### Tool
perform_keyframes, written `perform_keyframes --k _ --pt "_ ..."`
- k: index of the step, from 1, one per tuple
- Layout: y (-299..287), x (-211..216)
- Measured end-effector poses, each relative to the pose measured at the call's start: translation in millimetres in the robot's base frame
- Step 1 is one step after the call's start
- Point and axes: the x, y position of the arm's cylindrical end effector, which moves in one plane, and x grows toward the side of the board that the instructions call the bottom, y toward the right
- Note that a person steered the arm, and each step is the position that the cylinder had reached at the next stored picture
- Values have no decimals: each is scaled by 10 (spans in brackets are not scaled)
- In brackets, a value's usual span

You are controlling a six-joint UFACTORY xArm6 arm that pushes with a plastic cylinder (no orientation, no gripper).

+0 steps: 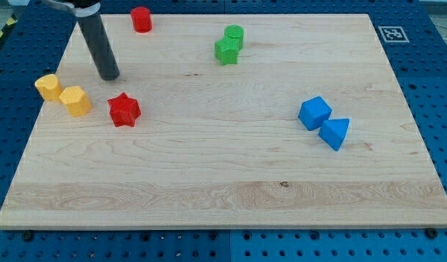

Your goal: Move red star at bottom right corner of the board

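While my tip point(110, 75) is set just above and left of it, untouching, the red star point(124, 110) is seen at the board's point(209, 182) left; two red, two yellow, two green, two blue blocks are counted.

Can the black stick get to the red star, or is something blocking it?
Probably yes. My tip sits just above-left of the red star-shaped block, with bare wooden board between them; the yellow blocks lie off to the left.
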Motion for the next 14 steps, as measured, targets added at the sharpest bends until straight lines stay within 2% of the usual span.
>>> perform_keyframes --k 1,2,3,4,8,10,11,13,14 --pt "0 409" --pt "118 483" --pt "471 550" --pt "663 826" --pt "202 1616" --pt "708 1616" --pt "726 1616" --pt "335 1283" --pt "754 1397"
